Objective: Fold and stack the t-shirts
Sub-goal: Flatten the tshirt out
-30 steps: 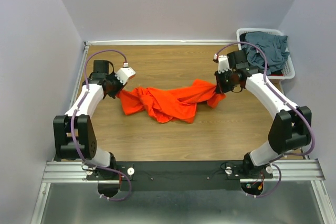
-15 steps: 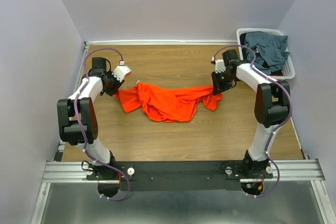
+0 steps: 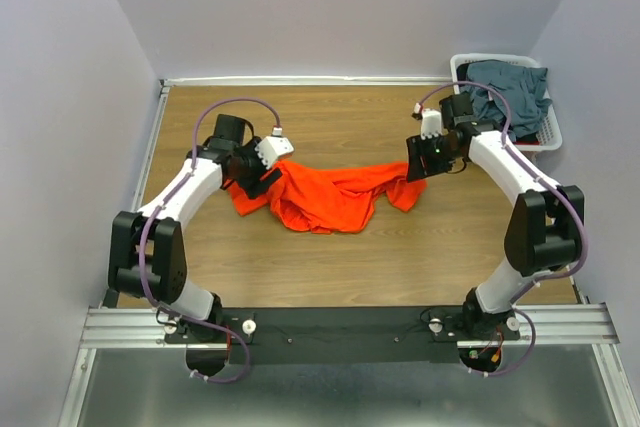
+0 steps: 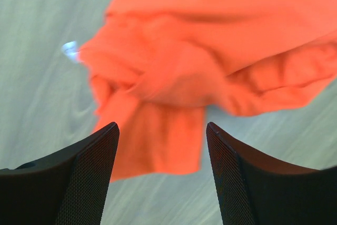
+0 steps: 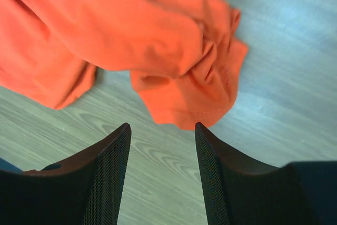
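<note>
Wood-grain table (image 3: 330,267), boxed in on three sides by plain pale lavender-grey walls (image 3: 330,7). White trim strip (image 3: 300,80) along far edge. Aluminium rail (image 3: 340,325) at near edge, grey metal sheet (image 3: 330,392) below. Soft even light.

No text, label, brand, number or sign is legible in any of the three views.
</note>
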Robot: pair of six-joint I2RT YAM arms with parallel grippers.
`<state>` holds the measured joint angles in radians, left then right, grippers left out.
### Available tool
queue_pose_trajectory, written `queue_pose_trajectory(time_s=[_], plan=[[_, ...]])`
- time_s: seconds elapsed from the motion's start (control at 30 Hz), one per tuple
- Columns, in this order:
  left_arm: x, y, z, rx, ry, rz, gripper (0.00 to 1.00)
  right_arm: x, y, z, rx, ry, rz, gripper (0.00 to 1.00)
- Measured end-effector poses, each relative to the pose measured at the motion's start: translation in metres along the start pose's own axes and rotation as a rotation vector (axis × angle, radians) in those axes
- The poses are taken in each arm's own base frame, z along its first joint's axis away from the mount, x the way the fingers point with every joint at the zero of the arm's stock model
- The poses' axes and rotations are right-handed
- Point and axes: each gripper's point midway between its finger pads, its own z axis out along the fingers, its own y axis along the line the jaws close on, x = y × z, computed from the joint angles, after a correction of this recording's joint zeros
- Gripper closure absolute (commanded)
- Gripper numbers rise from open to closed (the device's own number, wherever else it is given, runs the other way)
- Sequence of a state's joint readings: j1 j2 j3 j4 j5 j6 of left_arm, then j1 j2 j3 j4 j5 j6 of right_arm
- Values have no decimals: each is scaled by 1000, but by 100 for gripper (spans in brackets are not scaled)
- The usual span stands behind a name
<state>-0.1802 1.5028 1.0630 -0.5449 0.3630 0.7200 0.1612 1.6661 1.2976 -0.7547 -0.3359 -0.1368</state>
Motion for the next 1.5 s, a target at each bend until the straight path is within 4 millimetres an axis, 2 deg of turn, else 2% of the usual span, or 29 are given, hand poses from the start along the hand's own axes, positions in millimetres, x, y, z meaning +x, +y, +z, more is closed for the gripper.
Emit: queue_pose_trajectory(time_s=[0.1,0.37,0.5,0.6,0.63,0.7,0.73,0.83,0.93,1.03,1.07,1.17,1.2,1.27,1.3,1.33,1.37,1.43,1.5], plan=[[-1,-18,13,46,14,-28,24,15,0,11,-9,52,14,41],[8,-26,43,52,71,-104,25,57,0,44,-28,200,56,42],[10,-27,54,42,89,-122,34,68,-2,55,-25,239,71,50],[14,-28,63,45,102,-150,59,72,-6,62,-12,254,81,83],[15,-29,64,46,104,-160,76,72,-7,63,-7,256,87,98],[14,-28,64,44,103,-166,98,72,-9,63,7,255,90,99],[11,-26,63,39,98,-175,100,71,-11,62,19,253,93,100],[4,-18,55,20,79,-177,100,66,-15,56,49,231,84,99],[-2,-8,36,2,50,-191,100,53,-16,40,71,174,71,99],[-10,4,-4,-54,2,-186,100,33,-14,11,96,67,35,99],[-12,6,-12,-67,-8,-180,100,27,-12,-2,105,26,19,99],[-25,6,-50,-125,-70,-131,100,20,-7,-31,123,-60,-21,100],[-27,3,-59,-137,-86,-117,100,21,-5,-38,126,-74,-34,99],[-25,-5,-70,-147,-99,-104,100,25,-2,-45,124,-83,-52,85],[-22,-8,-70,-143,-95,-106,100,28,0,-44,113,-76,-56,75],[-18,-11,-69,-136,-87,-110,100,32,3,-43,94,-64,-64,57],[-14,-13,-65,-126,-75,-116,100,37,6,-40,69,-43,-65,50],[-2,-17,-53,-97,-36,-138,100,43,12,-33,26,-11,-73,37],[7,-16,-45,-82,-8,-160,100,45,19,-26,-7,11,-86,37]])
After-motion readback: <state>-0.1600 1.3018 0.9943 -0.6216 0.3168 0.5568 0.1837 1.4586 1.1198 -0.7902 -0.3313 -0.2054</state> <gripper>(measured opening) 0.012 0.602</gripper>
